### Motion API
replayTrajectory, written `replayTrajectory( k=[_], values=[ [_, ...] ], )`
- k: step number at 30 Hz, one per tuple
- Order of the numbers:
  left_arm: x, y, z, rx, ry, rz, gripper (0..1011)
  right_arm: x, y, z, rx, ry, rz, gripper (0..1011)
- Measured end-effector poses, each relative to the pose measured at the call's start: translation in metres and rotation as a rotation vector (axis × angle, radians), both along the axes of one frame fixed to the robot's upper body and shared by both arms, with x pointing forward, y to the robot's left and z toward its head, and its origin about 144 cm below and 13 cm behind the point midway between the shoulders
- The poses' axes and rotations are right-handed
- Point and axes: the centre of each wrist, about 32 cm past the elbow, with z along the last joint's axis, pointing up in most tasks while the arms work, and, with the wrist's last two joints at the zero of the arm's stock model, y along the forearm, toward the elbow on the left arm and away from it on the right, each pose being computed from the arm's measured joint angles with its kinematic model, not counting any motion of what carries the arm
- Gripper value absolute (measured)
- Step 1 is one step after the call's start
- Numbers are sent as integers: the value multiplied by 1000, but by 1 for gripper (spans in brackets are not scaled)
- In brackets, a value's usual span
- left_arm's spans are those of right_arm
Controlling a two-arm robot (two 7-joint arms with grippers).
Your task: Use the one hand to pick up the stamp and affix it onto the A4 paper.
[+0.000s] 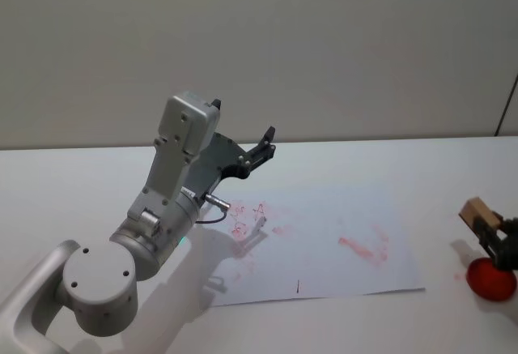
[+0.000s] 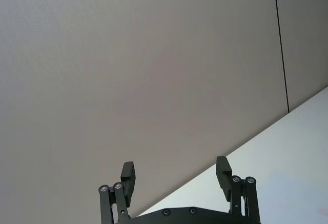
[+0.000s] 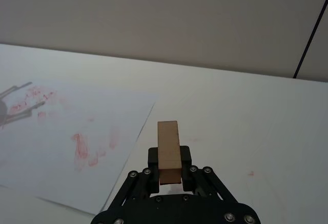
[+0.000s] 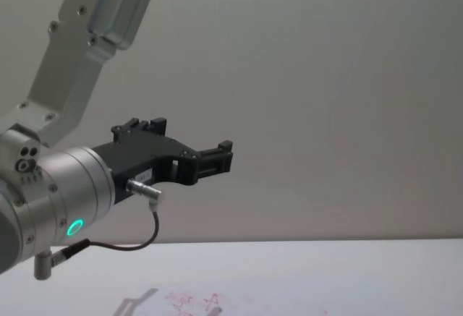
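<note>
**Stamp gripped, set down by the ink pad next**

Right end effector (image 3: 170, 170) has its fingers clamped on the lower part of the stamp (image 3: 168, 148); the block sticks up out of the grip, tan top free. In the head view this end effector (image 1: 495, 236) sits just above a red ink pad (image 1: 490, 279), off the sheet's edge. The A4 paper (image 1: 324, 240) lies flat on the worktop (image 1: 453, 176), off to the end effector's left side, with faint red marks already on it.

Left end effector (image 4: 210, 158) is parked, raised well above the worktop, fingers spread wide, nothing between them.

Step in hand looks like setting the stamp down and letting go. To do it well: keep the grip firm so the block doesn't twist, move to a bare patch of worktop by the ink pad, clear of the sheet. Bring the inked face down level, not on one edge, then open the fingers. Any sideways drag likely smears ink or tips the block. Lift straight off.
</note>
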Motion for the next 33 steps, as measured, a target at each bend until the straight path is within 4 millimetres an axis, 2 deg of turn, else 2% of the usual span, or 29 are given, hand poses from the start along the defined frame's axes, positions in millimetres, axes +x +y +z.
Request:
replayTrajectory(
  k=[9,27,33],
  values=[
    [0,0,0,0,0,0,1001,-10,-13,-6,-47,48,11,218],
    [0,0,0,0,0,0,1001,-16,-22,-13,-91,89,23,219],
    [0,0,0,0,0,0,1001,-17,-23,-14,-97,94,25,362]
  ],
)
